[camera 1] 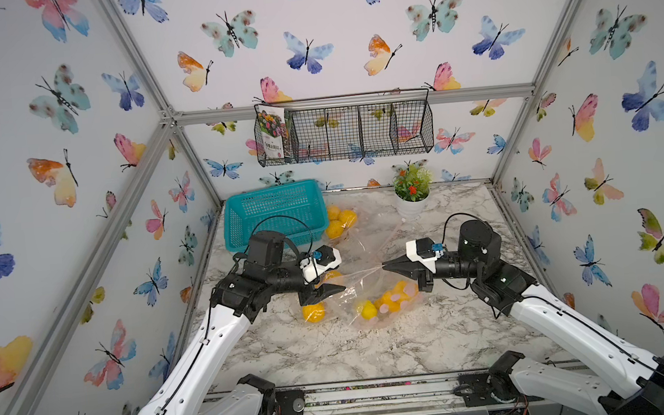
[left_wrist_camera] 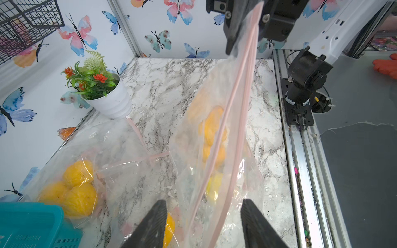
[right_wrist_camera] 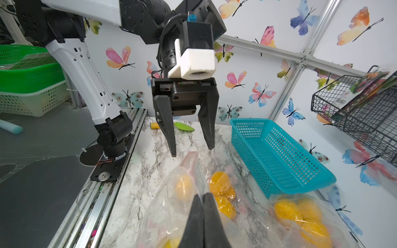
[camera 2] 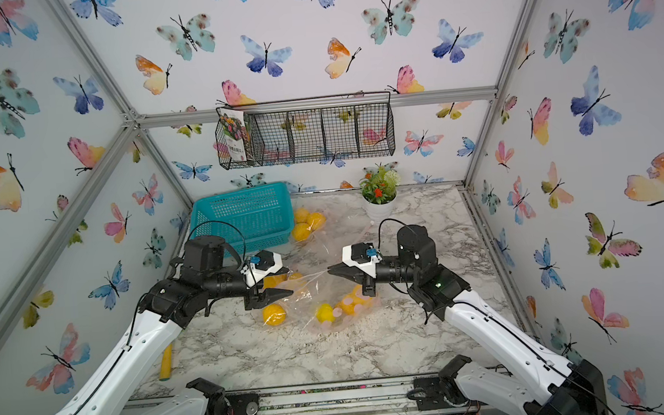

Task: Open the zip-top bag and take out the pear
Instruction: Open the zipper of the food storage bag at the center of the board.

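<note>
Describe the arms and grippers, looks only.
Left arm and right arm: white shells, black joints, black cable clipped alongside. Left gripper and right gripper: black tapered fingers, white camera block with blue connector.

Fruit inside the zip-top bag — hazy through plastic; seed packet lettering — too small

Right gripper closed, pinching the top edge of the clear bag and holding that edge raised above the marble table. Left gripper at the bag's opposite side, jaws apart. Yellow fruits lie in the bag's bottom; more fruit rests in another clear bag beside it. Teal basket stands behind
</note>
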Controlling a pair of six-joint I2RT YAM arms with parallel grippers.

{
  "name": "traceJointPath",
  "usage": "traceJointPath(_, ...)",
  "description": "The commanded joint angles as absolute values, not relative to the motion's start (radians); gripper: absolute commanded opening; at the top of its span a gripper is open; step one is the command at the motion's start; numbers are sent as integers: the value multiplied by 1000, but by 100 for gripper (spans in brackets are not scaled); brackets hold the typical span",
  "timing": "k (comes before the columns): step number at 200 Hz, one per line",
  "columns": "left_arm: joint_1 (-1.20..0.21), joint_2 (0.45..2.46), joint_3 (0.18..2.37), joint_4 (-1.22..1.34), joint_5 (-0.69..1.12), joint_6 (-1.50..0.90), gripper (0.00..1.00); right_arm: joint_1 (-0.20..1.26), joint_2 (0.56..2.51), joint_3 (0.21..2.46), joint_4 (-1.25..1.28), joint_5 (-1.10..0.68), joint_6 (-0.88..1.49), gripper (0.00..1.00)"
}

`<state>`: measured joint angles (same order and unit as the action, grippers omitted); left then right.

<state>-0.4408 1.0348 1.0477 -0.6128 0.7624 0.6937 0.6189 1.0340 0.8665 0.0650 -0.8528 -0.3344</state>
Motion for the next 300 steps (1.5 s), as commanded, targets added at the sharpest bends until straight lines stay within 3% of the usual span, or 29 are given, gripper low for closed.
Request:
traceJointPath(1,-444,1048,1039,-594,741,692,52,623,1037,886,51,-878,-334,3)
traceJointPath(36,-444,1132,1078,-592,713,676,33,623,1046,886,51,-903,-333,3)
traceJointPath(60,-448,1167,1108,-578,760,674,32,623,1056,885,55,-922,-330,3)
traceJointPath(79,-479,1201,1127,-572,812,673,37,623,1063,889,70,-908,-318,3)
traceJointPath(100,-507,1256,1142,-605,857,690,37,623,1066,897,103,-806,-279,3)
traceJointPath(118,-512,1313,1165,-652,900,700,32,623,1066,909,117,-691,-257,2)
traceJointPath(146,-532,1388,1235,-736,936,739,10,623,1070,944,89,-642,-264,3)
traceJointPath(172,-535,1386,1277,-640,963,611,3,624,1064,986,30,-486,-221,22)
traceJointPath(187,-536,1362,1280,-499,954,467,1,623,1055,1028,-37,-284,-163,34)
traceJointPath(199,-536,1343,1263,-331,946,285,1,623,1044,1064,-98,-68,-79,51)
traceJointPath(217,-556,1342,1245,-94,953,50,0,623,1016,1107,-174,186,34,61)
traceJointPath(241,-636,1376,1285,66,816,-156,0,623,977,1160,-271,333,150,63)
traceJointPath(300,-768,1438,1314,245,511,-446,0,623,909,1207,-381,287,335,60)
